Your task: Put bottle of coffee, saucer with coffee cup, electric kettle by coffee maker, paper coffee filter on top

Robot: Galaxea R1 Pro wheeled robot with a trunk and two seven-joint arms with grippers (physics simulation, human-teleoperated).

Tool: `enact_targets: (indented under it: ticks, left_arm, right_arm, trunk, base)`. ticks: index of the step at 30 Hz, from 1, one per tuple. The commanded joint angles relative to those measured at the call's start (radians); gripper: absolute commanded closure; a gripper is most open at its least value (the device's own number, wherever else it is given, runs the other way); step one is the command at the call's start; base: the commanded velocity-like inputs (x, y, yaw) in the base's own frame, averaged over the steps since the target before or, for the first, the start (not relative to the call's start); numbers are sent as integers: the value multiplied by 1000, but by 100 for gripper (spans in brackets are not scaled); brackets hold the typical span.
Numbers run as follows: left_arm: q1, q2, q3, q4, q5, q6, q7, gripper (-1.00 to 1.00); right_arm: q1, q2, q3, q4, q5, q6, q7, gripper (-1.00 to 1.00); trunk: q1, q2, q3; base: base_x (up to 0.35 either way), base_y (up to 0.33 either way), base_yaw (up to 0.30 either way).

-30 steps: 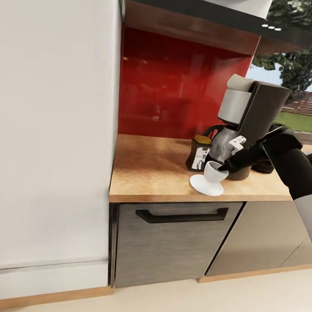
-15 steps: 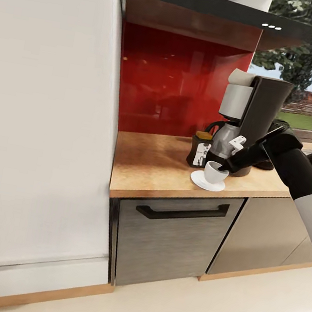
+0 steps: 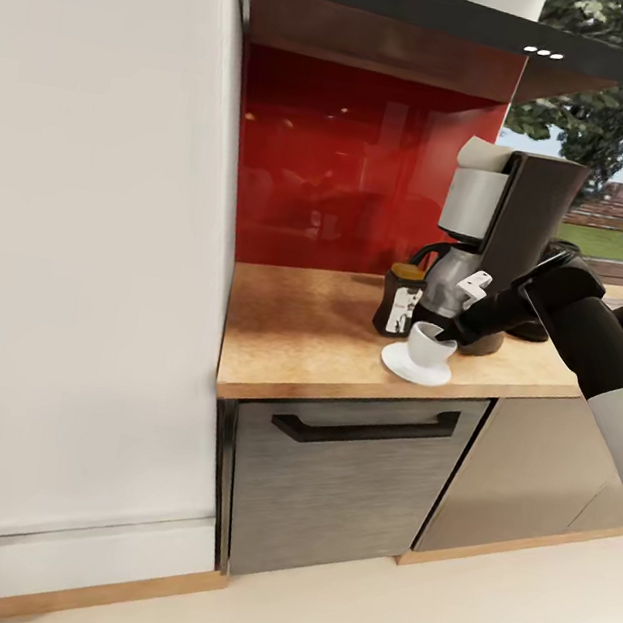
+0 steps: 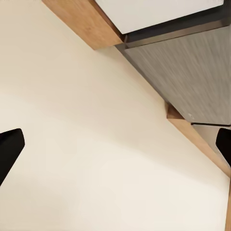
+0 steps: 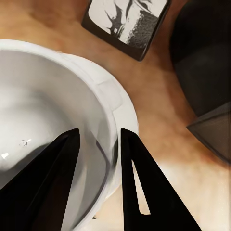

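Note:
The black coffee maker (image 3: 511,239) stands on the wooden countertop (image 3: 297,335), with a pale paper coffee filter (image 3: 479,157) at its top. The dark bottle of coffee (image 3: 399,301) is just beside it. In front of both, the white coffee cup (image 3: 430,344) rests upright on the white saucer (image 3: 412,367). My right gripper (image 3: 455,331) reaches down to the cup. In the right wrist view its fingers (image 5: 139,183) straddle the cup's rim (image 5: 108,144), one inside the cup and one outside, so the right gripper (image 5: 100,166) is shut on it. My left gripper (image 4: 115,147) hangs wide open over the floor.
A tall white cabinet (image 3: 85,213) borders the counter on one side. A red backsplash (image 3: 356,167) and a dark hood (image 3: 431,22) close it in behind and above. A grey drawer front with a black handle (image 3: 363,427) sits below. A dark round object (image 3: 529,333) lies behind my right arm.
The whole picture has shifted slightly, so the camera moved. The cup and right gripper keep the same places relative to each other, but both have come down closer to the saucer.

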Motion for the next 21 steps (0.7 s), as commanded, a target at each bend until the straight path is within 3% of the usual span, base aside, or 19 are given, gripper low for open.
enact_targets:
  ticks: [1,21]
  left_arm:
    - [-1,0,0,1,-2,-6,-2,-100]
    - [-1,0,0,1,-2,-6,-2,-100]
  right_arm:
    - [-1,-1,2,-1,10,4,10,100]
    - [-1,-1,2,-1,10,4,10,100]
  trunk:
    - [0,0,-1]
    - [0,0,-1]
  base:
    - [54,0,0]
    - [23,10,0]
